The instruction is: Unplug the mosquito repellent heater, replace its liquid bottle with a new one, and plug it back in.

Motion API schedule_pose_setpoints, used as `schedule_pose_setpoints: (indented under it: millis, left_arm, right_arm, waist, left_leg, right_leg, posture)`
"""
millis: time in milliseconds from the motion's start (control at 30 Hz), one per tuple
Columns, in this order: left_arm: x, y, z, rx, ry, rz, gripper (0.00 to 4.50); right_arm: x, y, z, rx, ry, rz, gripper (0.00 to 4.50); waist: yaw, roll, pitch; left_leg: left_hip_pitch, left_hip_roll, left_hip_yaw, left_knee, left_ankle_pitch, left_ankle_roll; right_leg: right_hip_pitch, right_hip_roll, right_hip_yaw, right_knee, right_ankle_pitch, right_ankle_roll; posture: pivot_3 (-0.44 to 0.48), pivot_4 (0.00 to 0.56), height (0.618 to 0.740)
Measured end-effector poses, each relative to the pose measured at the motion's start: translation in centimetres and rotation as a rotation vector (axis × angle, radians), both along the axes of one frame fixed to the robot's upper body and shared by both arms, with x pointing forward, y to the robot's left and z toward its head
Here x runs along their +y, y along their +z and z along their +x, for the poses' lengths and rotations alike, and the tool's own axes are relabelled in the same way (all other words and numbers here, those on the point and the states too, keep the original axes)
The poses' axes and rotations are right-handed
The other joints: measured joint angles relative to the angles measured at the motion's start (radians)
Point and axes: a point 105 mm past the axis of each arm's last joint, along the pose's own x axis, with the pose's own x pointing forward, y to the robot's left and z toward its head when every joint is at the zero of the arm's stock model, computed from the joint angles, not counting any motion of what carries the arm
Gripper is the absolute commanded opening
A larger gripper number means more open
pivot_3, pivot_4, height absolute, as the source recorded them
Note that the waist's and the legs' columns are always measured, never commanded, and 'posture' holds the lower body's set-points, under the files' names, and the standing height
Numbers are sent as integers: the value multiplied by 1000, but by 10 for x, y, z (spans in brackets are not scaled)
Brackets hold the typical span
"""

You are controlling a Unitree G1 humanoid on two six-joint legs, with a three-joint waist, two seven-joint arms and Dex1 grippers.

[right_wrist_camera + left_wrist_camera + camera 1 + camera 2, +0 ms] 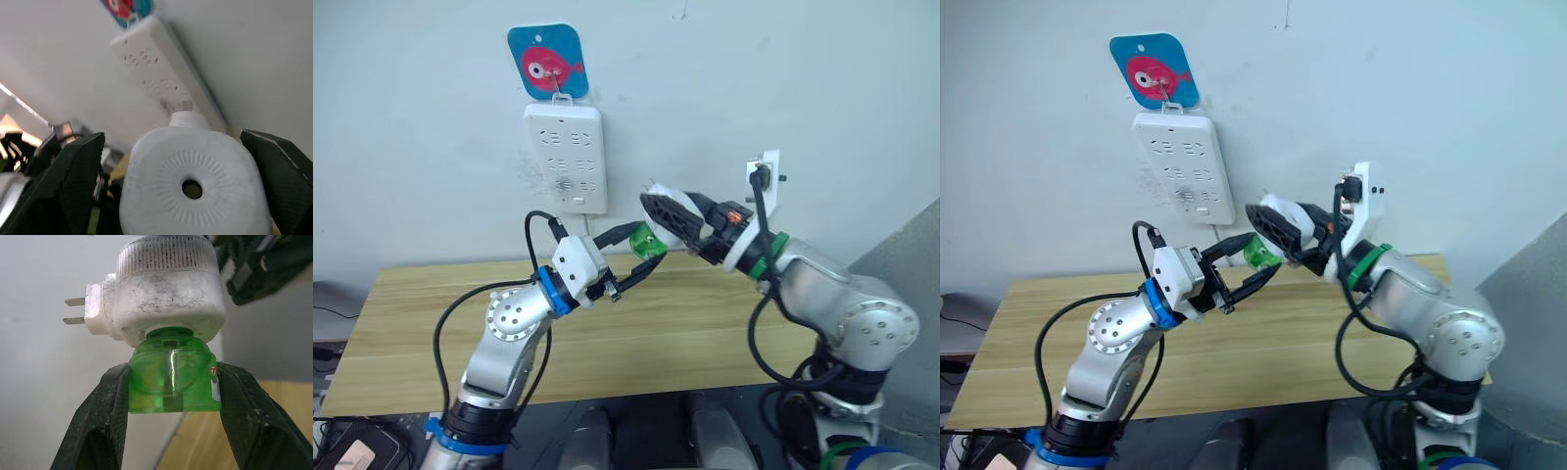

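At centre frame, below the wall strip point(566, 157), the left gripper point(641, 257) clamps the green bottle point(648, 241) under the unplugged heater point(668, 210) between the right gripper's open fingers, so bottle swapping is underway, replugging remains.

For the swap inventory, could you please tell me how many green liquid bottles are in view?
1: a translucent green plastic bottle, seated under the white heater, between the left claw fingers. Others may be hidden.

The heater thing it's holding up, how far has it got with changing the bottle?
Unplugged: the heater is off the power strip, prongs bare, between the right gripper's open fingers. In hand: the left gripper clamps its green bottle, still attached. Left: removing it, fitting a new one, replugging.
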Motion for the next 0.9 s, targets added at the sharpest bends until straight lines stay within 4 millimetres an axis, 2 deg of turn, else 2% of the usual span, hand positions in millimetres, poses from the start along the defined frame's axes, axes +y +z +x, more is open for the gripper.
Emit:
schedule_pose_setpoints:
  millis: [100, 233, 567, 633, 767, 900]
  left_arm:
    - [10, -1, -3, 5, -68, 161, 2238]
    - [15, 1, -7, 1, -144, 286, 2238]
    - [10, 4, -18, -42, -214, 333, 2238]
    - [9, 5, -19, -52, -217, 333, 2238]
    - [10, 10, -16, -83, -212, 344, 2238]
    - [10, 9, -17, -79, -226, 351, 2238]
  right_arm:
    - [-10, -15, -11, 100, 134, -97, 4500]
    - [-12, -29, -23, 228, 258, -144, 4500]
    - [-3, -34, -26, 325, 354, -62, 4500]
    - [-2, -36, -28, 336, 371, -60, 4147]
    - [-6, -39, -24, 354, 354, -64, 3102]
    - [-7, -40, -24, 366, 364, -54, 3034]
  waist:
    - [0, 3, 2]
    - [-2, 3, 2]
    - [5, 2, 4]
    - [5, 2, 5]
    - [6, 1, 5]
    - [6, 1, 6]
  left_leg:
    - [0, 0, 1, 0, 0, 0]
    - [-1, 0, 1, 0, 0, 1]
    - [-2, 0, 0, 0, 0, 1]
    - [-2, 0, 0, 0, 0, 1]
    - [-2, 0, 0, 0, 0, 1]
    - [-2, 0, 0, 0, 0, 1]
  right_leg:
    - [0, 0, 0, -1, 0, 0]
    - [0, 0, 0, -1, -1, 0]
    - [0, 0, 0, -1, -3, 4]
    - [0, 0, 0, -1, -3, 4]
    - [0, 0, 0, -1, -3, 4]
    - [0, 0, 0, -1, -3, 4]
  posture:
    - [-90, 217, 740]
    - [-75, 219, 740]
    - [-67, 224, 740]
    - [-67, 224, 740]
    - [-68, 224, 740]
    - [-65, 223, 740]
